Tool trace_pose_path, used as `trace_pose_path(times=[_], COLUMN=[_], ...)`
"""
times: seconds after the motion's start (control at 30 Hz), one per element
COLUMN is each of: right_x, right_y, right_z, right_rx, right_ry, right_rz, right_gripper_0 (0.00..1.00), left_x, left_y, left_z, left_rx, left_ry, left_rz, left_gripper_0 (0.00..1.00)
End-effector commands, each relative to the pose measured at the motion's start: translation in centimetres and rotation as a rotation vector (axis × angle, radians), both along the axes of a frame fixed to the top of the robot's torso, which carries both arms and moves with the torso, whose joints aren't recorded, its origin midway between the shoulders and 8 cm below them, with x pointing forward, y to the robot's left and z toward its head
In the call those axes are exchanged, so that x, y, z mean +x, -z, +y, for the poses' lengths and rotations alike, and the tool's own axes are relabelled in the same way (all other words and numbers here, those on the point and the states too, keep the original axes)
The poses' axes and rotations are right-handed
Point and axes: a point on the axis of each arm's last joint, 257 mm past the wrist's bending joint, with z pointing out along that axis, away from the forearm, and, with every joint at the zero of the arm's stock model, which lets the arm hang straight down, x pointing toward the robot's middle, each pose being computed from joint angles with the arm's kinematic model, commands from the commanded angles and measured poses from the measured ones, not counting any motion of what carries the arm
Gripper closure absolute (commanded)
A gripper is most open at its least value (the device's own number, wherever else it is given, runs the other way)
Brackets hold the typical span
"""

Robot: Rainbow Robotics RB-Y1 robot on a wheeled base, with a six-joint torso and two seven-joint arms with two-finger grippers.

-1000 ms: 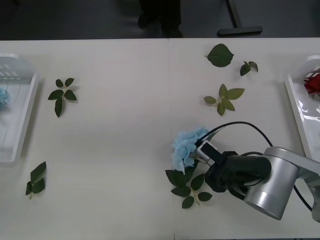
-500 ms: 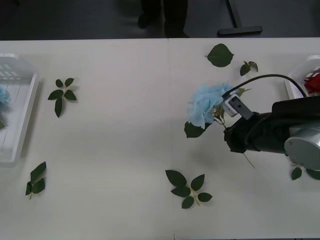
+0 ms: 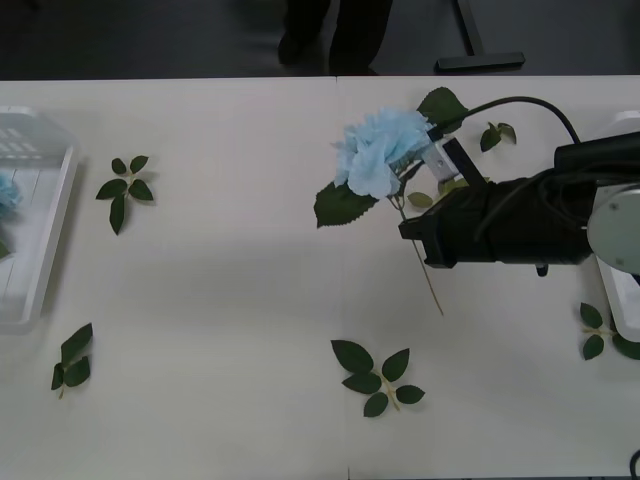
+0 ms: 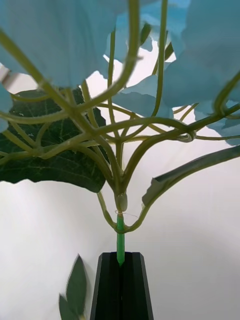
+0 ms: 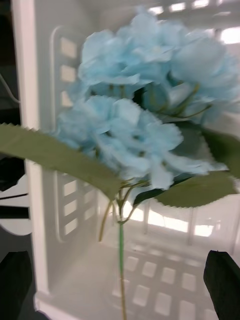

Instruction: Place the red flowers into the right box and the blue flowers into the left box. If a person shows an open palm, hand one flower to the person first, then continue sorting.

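Near the far edge of the table (image 3: pixel 250 280), right of the middle, the right claw (image 3: pixel 415 232) holds a blue flower (image 3: pixel 382 150) up off the top. In the right wrist view its two black fingers (image 4: pixel 120 287) are pressed together on the thin green stem (image 4: pixel 120 240), with no gap between them. The fluffy blue head points to the left, away from the arm. One big dark leaf (image 3: pixel 340 205) hangs from the stem on the left side. The bare end of the stem (image 3: pixel 430 285) sticks out under the claw, toward the near edge.

The left box (image 3: pixel 45 250) sits at the left edge of the table. A bit of another blue flower (image 3: pixel 8 192) peeks out of it. In the left wrist view that flower (image 5: pixel 145 125) lies in the white box (image 5: pixel 45 150), with its stem and broad leaves around it. The left claw (image 5: pixel 120 287) hangs over the box. Its two black fingers (image 5: pixel 222 282) stand wide apart at the corners, and they hold nothing.

The right box (image 3: pixel 620 300) sits at the right edge of the table, mostly hidden behind the right arm.

Loose leaf sprigs lie on the table. One (image 3: pixel 125 188) is near the left box, one (image 3: pixel 72 368) is by the near left corner, and one (image 3: pixel 378 375) is near the middle of the near edge. More leaves (image 3: pixel 600 338) lie by the right box, and one small sprig (image 3: pixel 495 133) is near the far edge.
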Motion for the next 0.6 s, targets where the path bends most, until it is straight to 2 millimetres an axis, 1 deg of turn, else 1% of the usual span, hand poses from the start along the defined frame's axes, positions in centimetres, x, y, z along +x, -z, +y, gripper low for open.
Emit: trace_pose_path(times=[0.03, 0.07, 0.13, 0.17, 0.2, 0.23, 0.27, 0.3, 0.33, 0.37, 0.4, 0.43, 0.5, 0.6], right_x=[1.9, 2.1, 2.9, 3.1, 3.6, 3.9, 4.3, 4.6, 5.2, 5.4, 5.7, 5.9, 6.2, 6.4], right_y=[-5.2, -5.9, -7.6, -8.0, -8.8, -9.1, -9.9, -10.2, -11.0, -11.3, -12.0, -12.2, -12.9, -13.4], right_z=[4.1, 4.8, 6.4, 6.9, 7.8, 8.3, 9.2, 9.6, 10.8, 11.2, 12.2, 12.9, 14.3, 15.3], right_rx=[0.085, 0.105, 0.162, 0.176, 0.202, 0.212, 0.228, 0.233, 0.25, 0.26, 0.283, 0.3, 0.346, 0.364], right_ry=[-0.077, -0.085, -0.104, -0.109, -0.118, -0.121, -0.129, -0.131, -0.136, -0.136, -0.138, -0.14, -0.139, -0.144], right_rz=[-0.082, -0.086, -0.086, -0.086, -0.089, -0.091, -0.107, -0.116, -0.137, -0.143, -0.155, -0.157, -0.158, -0.165], right_gripper_0=[1.0, 1.0, 1.0, 1.0, 1.0, 1.0, 1.0, 1.0, 1.0, 1.0, 1.0, 1.0, 1.0, 1.0], left_x=[1.6, 1.9, 2.7, 2.8, 3.1, 3.2, 3.2, 3.3, 3.1, 3.1, 2.9, 2.8, 2.4, 1.7], left_y=[-3.4, -3.2, -3.0, -2.8, -2.5, -2.4, -1.9, -1.8, -1.1, -1.0, -0.2, 0.1, 0.9, 1.5], left_z=[-2.7, -3.9, -7.3, -8.2, -10.3, -11.5, -13.2, -14.0, -16.1, -16.8, -18.4, -19.4, -22.2, -25.3], left_rx=[0.032, 0.021, -0.023, -0.028, -0.035, -0.038, -0.046, -0.054, -0.08, -0.091, -0.117, -0.128, -0.167, -0.204], left_ry=[0.111, 0.13, 0.164, 0.176, 0.202, 0.217, 0.236, 0.241, 0.252, 0.256, 0.269, 0.28, 0.306, 0.343], left_rz=[-0.05, -0.052, -0.068, -0.069, -0.074, -0.08, -0.084, -0.091, -0.102, -0.108, -0.116, -0.123, -0.144, -0.159], left_gripper_0=[0.0, 0.0, 0.0, 0.0, 0.0, 0.0, 0.0, 0.0, 0.0, 0.0, 0.0, 0.0, 0.0, 0.0])
